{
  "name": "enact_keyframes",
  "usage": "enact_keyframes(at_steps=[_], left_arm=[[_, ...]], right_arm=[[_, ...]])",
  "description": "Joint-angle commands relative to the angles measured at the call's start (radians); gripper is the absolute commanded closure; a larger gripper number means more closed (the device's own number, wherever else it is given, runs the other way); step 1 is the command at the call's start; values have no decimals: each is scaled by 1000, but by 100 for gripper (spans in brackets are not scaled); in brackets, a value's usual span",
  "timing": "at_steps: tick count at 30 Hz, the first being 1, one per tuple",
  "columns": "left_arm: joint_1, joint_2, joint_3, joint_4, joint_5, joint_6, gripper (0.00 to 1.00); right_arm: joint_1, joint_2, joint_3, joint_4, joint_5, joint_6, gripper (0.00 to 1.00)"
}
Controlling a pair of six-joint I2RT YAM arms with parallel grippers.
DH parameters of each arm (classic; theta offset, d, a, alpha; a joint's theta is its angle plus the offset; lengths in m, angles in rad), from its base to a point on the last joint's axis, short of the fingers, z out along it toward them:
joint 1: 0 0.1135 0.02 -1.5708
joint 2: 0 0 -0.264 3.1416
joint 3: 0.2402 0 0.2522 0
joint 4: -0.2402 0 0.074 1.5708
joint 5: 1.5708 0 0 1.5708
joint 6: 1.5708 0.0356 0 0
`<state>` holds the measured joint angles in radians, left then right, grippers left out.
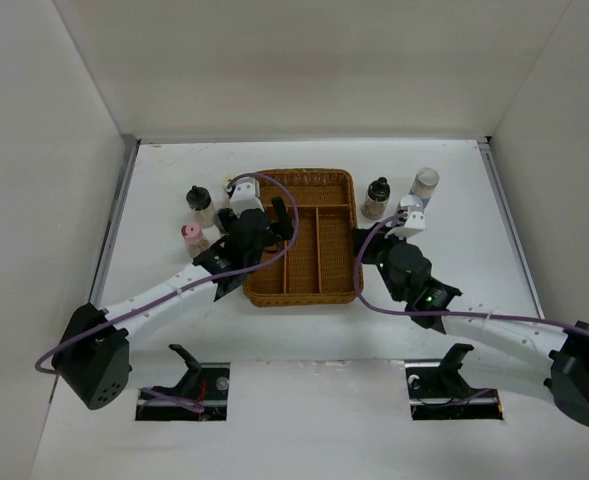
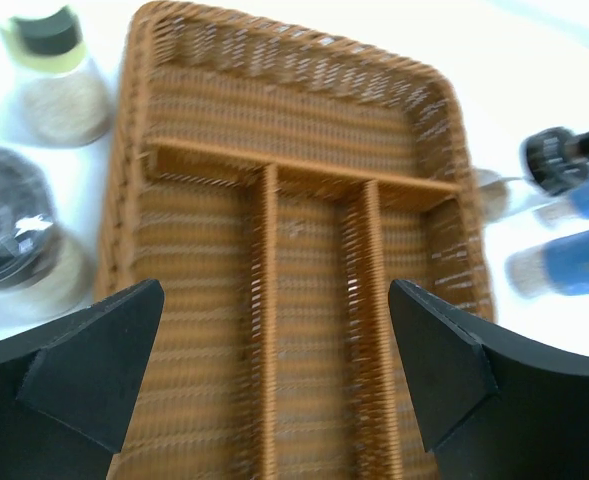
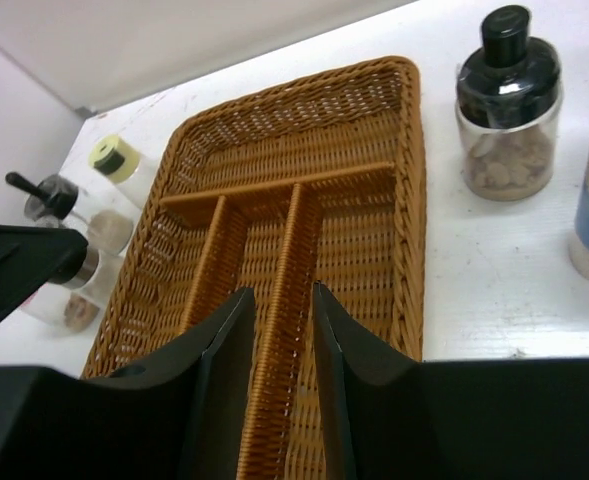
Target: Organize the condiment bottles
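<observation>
Found left gripper closest to the lens in the left wrist view, jaws spread to full width with nothing between them, poised over the long compartments of the wicker tray. Found right gripper closest in the right wrist view, jaws only narrowly apart, gripping nothing, aimed along a tray divider from the tray's lower right. Located no bottle inside the tray; located all seven condiment bottles on the table outside it. Placed four left of the tray: pale-yellow-capped bottle just beside the tray's upper left corner, black-capped jar just below it, another further left, pink-capped bottle below that. Placed three right of the tray in the top view: black-capped bottle, tall bottle and white-capped bottle. Read each as upright there, long axis vertical. Judged the black-capped jar beside the tray nearest the left jaws, lying to their upper left, and so judged a leftward swing with a side approach necessary. Judged the black-capped bottle handiest for the right jaws, lying up and right of them. Noted left arm stretched diagonally from lower left, right arm from lower right.
</observation>
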<state>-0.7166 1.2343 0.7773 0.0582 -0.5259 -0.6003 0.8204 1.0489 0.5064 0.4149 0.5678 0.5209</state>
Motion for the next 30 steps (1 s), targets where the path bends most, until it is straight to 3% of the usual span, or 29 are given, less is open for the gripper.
enact_keyframes(at_steps=[1, 9, 17, 18, 19, 20, 21, 22, 26, 30], left_arm=[[12, -59, 43, -60, -66, -4, 0], [70, -170, 37, -61, -77, 62, 0], [144, -321, -13, -109, -82, 82, 1], [147, -331, -15, -125, -86, 86, 12], [151, -338, -18, -142, -94, 86, 41], [160, -340, -18, -161, -100, 80, 58], [173, -334, -13, -184, -94, 79, 60], [188, -319, -3, -208, -85, 80, 57], [228, -222, 5, -230, -20, 80, 28], [259, -105, 37, -210, 24, 94, 18]], right_arm=[[9, 14, -11, 74, -40, 24, 65], [35, 71, 41, -2, -39, -1, 84], [42, 45, 47, -59, -68, 10, 88], [41, 45, 44, -59, -80, 14, 87], [38, 45, 43, -59, -89, 19, 85], [35, 45, 41, -59, -89, 24, 82], [29, 45, 37, -56, -89, 24, 76], [21, 43, 31, -48, -91, 24, 70], [9, 34, 4, -2, -134, 27, 40], [-4, 42, -28, 70, -201, 24, 22]])
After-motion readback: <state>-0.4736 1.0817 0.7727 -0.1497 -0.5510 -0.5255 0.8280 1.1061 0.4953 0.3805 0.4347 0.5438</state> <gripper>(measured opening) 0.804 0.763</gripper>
